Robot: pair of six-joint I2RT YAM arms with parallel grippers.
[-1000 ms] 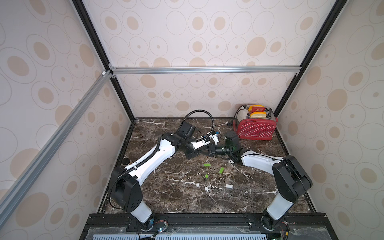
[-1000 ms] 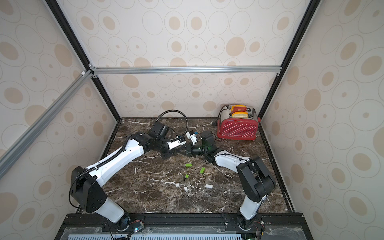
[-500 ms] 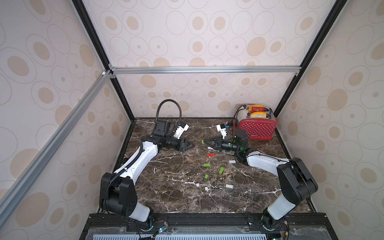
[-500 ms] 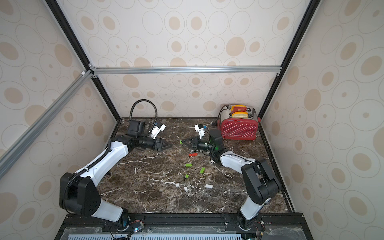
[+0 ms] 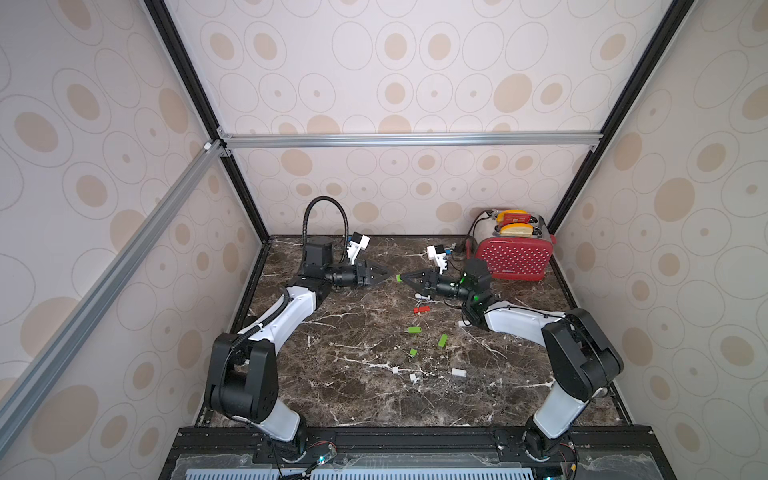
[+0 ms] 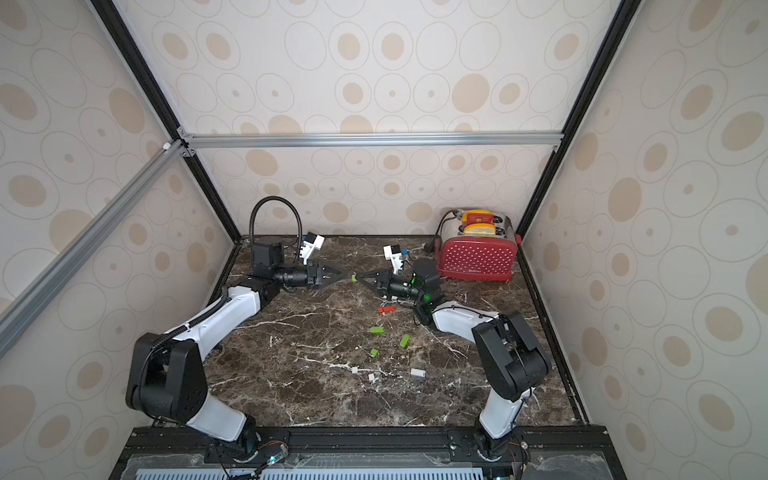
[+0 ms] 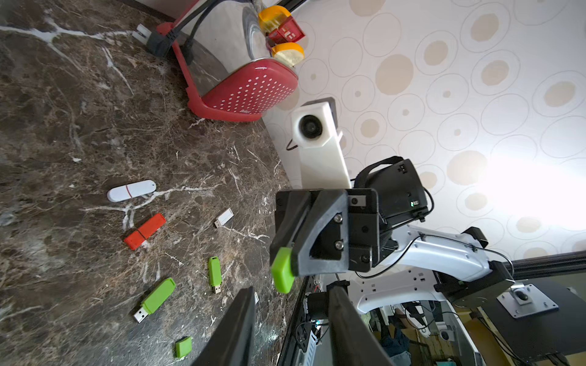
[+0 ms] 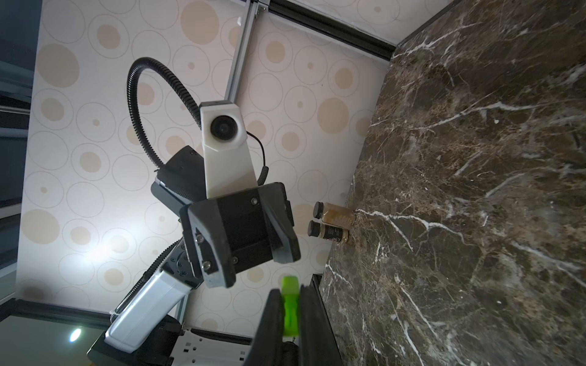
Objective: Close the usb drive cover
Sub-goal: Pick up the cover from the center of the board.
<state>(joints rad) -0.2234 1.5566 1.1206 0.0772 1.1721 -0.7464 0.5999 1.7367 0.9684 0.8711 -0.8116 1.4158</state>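
We have toaster (image 5: 515, 259) back-right on surface (image 5: 340, 395); loose drives (image 5: 443, 340) mid-surface, in front of left tool (image 5: 388, 275) and right tool (image 5: 404, 277); usb drive (image 5: 398, 277) in the latter.

A green usb drive (image 7: 281, 273) hangs pinched between jaws.

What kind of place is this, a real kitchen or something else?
Probably a robot test cell, not a real kitchen: wallpapered panels on an aluminium frame, two arms at a marble-look tabletop, with a toaster and scattered USB drives as props.
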